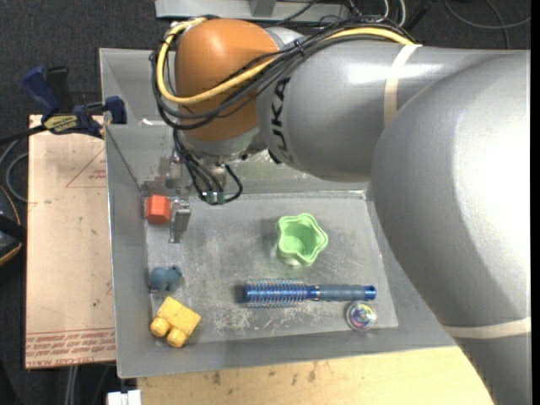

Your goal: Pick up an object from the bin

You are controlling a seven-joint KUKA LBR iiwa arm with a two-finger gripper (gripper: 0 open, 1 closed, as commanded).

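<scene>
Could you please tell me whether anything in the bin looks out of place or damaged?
Nothing stands out: the red block beside the gripper, green cup, blue brush, yellow block and small ball lie apart on the bin floor, none visibly damaged.

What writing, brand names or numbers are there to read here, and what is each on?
"KUK": dark letters running down the grey arm, partly behind its cables; probably a maker's name, cut off.
The loose things in the bin carry no text that I can read.
</scene>
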